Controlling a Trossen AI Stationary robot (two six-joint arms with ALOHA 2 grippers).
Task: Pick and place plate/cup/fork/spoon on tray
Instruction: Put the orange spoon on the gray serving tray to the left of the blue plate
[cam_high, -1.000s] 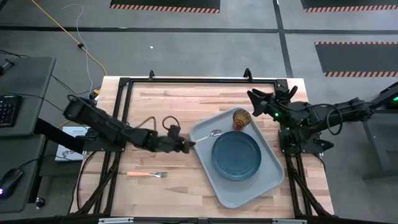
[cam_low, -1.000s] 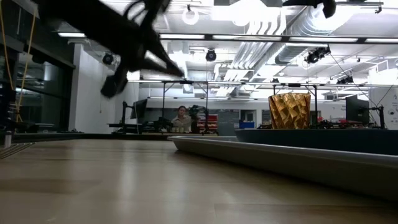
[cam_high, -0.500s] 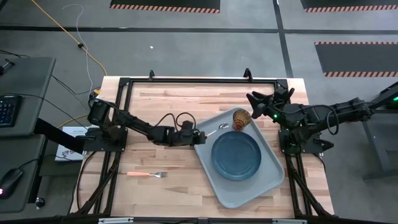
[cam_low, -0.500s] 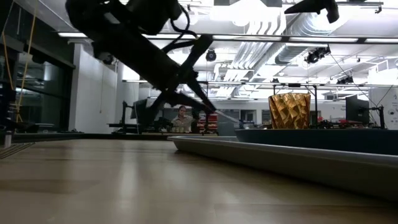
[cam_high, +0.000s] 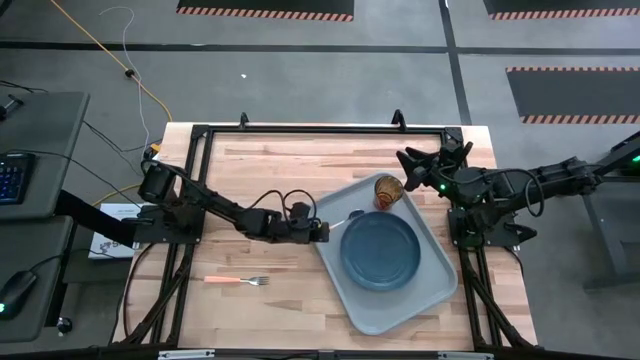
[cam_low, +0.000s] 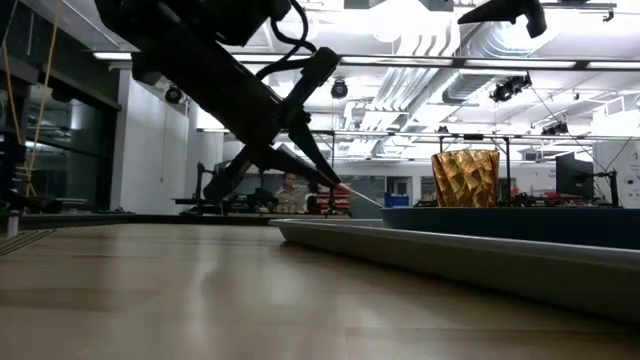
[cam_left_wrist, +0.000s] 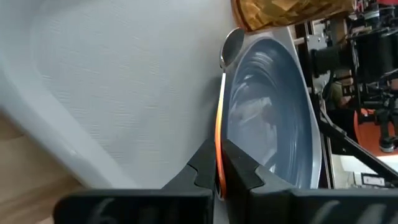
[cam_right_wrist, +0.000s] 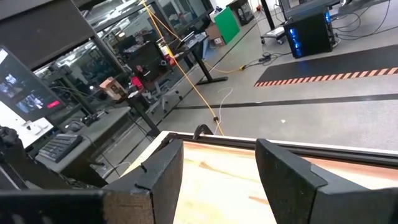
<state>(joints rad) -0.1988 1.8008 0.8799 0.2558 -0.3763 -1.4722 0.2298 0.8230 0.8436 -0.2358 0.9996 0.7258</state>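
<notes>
Since a second ago, left gripper (cam_left_wrist: 219, 180) has reached the tray (cam_high: 420, 300), fingers clamped on the spoon (cam_left_wrist: 222, 93), bowl beside the plate (cam_left_wrist: 273, 124); right gripper (cam_right_wrist: 217, 180) waits, fingers apart.

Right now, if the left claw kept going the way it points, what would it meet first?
Probably the plate. The left claw, shut on the spoon, points across the tray; the spoon's bowl already sits near the plate's rim beside the cup. Height is unclear.

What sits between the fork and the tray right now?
Only bare wooden tabletop: in the high view the fork lies alone near the table's front, and nothing stands on the wood between it and the tray.
</notes>
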